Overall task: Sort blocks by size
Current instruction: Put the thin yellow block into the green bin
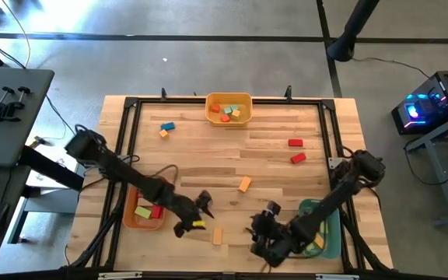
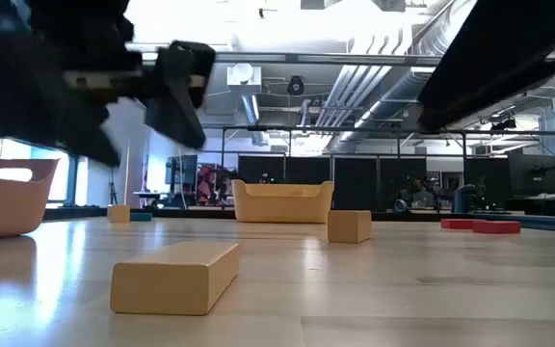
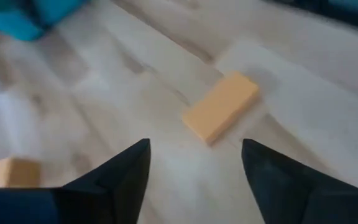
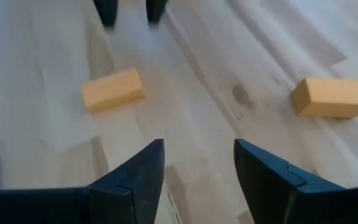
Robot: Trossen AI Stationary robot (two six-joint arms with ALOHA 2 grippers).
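Orange block (image 3: 220, 107) beyond left claw (image 3: 194, 163)

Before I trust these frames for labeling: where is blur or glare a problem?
Low view: ceiling lights blow out white, and the near dark arm is smeared. Left wrist view: soft throughout, the orange block fuzzy-edged. Right wrist view: sharper, wood grain readable.

blurred: teal bin (image 3: 30, 15), cut off | cut off: orange block (image 3: 8, 172)

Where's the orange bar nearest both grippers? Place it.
High view: the orange bar lies flat near the table's front edge, between the left gripper and the right gripper.
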